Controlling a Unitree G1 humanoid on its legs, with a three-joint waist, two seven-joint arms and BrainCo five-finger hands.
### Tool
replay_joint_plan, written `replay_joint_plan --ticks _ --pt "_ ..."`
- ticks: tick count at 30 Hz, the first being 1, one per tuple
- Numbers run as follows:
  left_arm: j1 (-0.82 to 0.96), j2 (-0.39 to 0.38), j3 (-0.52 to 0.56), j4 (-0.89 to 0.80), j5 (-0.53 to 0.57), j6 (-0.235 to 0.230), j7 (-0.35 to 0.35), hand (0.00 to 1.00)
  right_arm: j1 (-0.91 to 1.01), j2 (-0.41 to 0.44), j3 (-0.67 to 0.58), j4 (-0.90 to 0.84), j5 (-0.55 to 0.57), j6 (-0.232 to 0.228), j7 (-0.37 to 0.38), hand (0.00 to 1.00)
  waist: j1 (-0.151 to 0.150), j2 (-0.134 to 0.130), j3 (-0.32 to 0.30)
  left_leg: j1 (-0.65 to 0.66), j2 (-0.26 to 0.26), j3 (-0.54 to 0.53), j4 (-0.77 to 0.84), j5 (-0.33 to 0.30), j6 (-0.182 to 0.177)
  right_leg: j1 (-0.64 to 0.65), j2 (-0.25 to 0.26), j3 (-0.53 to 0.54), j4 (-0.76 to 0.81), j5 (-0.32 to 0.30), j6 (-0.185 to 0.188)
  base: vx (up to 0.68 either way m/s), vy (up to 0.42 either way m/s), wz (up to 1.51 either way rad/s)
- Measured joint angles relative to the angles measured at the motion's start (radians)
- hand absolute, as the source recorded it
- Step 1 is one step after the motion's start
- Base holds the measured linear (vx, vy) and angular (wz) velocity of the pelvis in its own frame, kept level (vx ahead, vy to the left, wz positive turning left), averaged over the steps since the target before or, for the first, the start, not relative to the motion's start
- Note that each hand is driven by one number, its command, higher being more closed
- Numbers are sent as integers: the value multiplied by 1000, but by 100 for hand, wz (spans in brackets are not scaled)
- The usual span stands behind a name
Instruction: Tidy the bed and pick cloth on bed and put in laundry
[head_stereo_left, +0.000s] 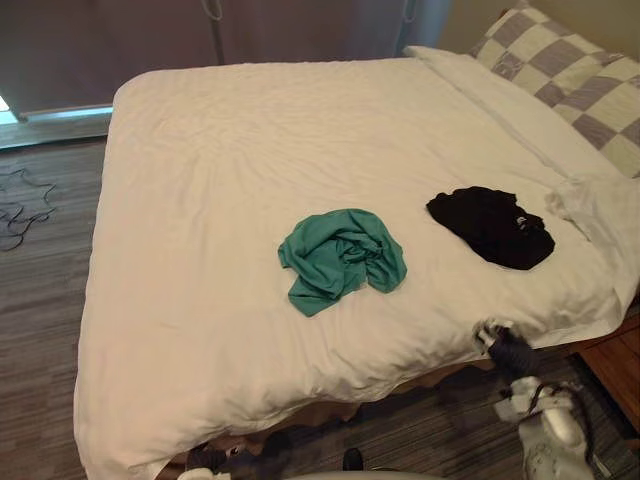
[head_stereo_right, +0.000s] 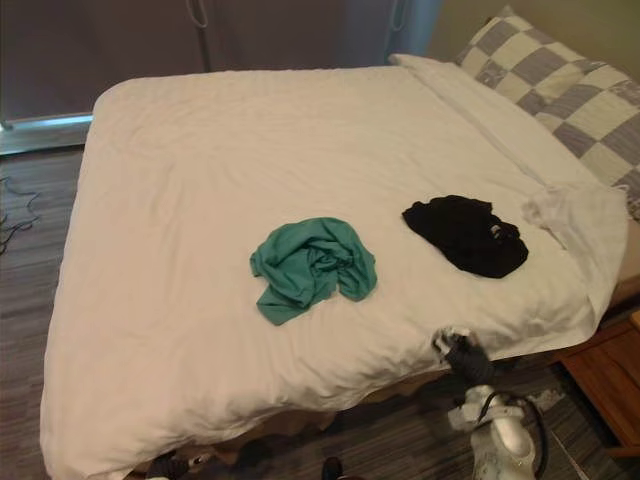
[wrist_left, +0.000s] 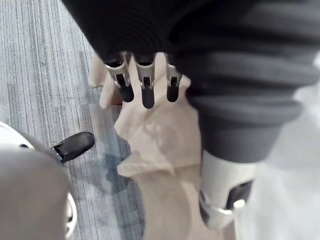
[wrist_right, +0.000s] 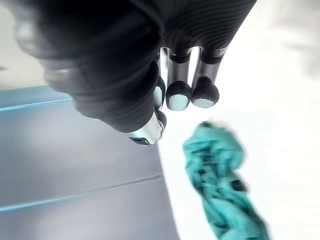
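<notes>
A crumpled teal cloth (head_stereo_left: 342, 258) lies in the middle of the bed's white duvet (head_stereo_left: 250, 180), and a black cloth (head_stereo_left: 492, 226) lies to its right. My right hand (head_stereo_left: 495, 338) hangs at the duvet's near right edge, below the black cloth. In the right wrist view its fingers (wrist_right: 178, 95) are relaxed and hold nothing, with the teal cloth (wrist_right: 220, 185) showing past them. My left hand (wrist_left: 147, 90) hangs low beside the bed's near side, over the grey carpet and the beige bed skirt (wrist_left: 160, 145), fingers straight and empty.
Checked pillows (head_stereo_left: 570, 70) lie at the head of the bed on the right, where the duvet's corner (head_stereo_left: 600, 215) is folded back. A wooden bedside unit (head_stereo_left: 615, 370) stands at the lower right. Grey curtains (head_stereo_left: 150, 40) hang behind the bed.
</notes>
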Motion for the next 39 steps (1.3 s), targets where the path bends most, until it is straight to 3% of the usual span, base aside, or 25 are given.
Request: replay_joint_plan --ticks 3,6,9,10,13,14,16,18,19,21,27,31,36,39 --pt "34 14 26 1 9 16 -8 0 -39 -15 -13 -143 42 -9 21 100 -22 -4 -21 7 -3 8 0 -2 -2 1 3 15 1 1 -1 -11 -13 -17" --pt "71 30 26 16 16 42 -8 0 -107 -41 2 -227 123 16 124 100 -35 -7 -28 11 -8 10 0 -6 -3 1 5 32 2 3 -2 -33 -10 -16" --pt "74 30 25 45 16 45 -3 0 -190 -76 115 -282 212 81 209 100 -35 -1 -32 7 -12 -1 0 -7 0 -8 5 40 2 8 -1 -17 -12 3" --pt "74 30 22 53 15 46 0 0 -230 -77 207 -311 245 118 242 100 -33 5 -35 -8 -13 -12 0 -5 3 -19 4 36 2 11 -3 -14 -20 12" --pt "73 29 8 55 15 54 0 0 -276 -72 331 -320 278 160 267 100 -28 13 -37 -24 -14 -29 0 -1 7 -24 1 23 -1 15 -3 -18 -17 20" --pt "68 33 -21 55 14 56 1 0 -308 -53 423 -318 284 192 275 100 -25 19 -40 -48 -17 -52 0 5 15 -35 -2 5 0 16 -5 -15 -13 40" --pt "60 38 -42 55 13 57 1 0 -347 -34 520 -316 284 206 278 100 -19 26 -35 -72 -20 -69 0 12 21 -49 -6 -8 -3 22 -7 -40 -14 30" --pt "6 46 -79 74 -17 58 2 0 -454 10 736 -316 276 208 281 100 1 40 14 -119 -25 -95 3 30 37 -80 -12 -25 -8 41 -11 -83 -19 24" --pt "3 46 -80 74 -18 58 2 0 -459 12 744 -316 274 208 281 100 2 40 18 -121 -25 -97 4 31 38 -81 -12 -26 -8 42 -10 -82 -22 34" --pt "-59 55 -116 70 -66 54 3 0 -557 69 859 -316 261 212 276 100 20 46 92 -171 -29 -128 5 53 53 -114 -17 -47 -8 59 -13 -125 -29 31" --pt "-151 86 -197 48 -149 38 35 0 -749 123 981 -280 219 224 231 100 29 54 278 -282 -45 -186 6 95 84 -198 -33 -82 -6 95 -17 -102 3 23" --pt "-212 96 -259 21 -177 35 45 0 -791 123 1019 -196 192 234 196 100 31 68 348 -354 -53 -228 6 116 96 -248 -42 -115 -5 109 -15 -46 26 28" --pt "-284 91 -357 13 -203 43 66 0 -797 154 1057 17 121 241 168 100 41 97 382 -438 -62 -258 7 133 109 -312 -51 -139 -7 122 -15 -13 19 20" --pt "-329 57 -414 13 -203 44 86 0 -799 162 1068 136 36 243 141 100 64 131 402 -479 -68 -272 7 138 114 -346 -57 -151 -6 124 -15 5 3 12"
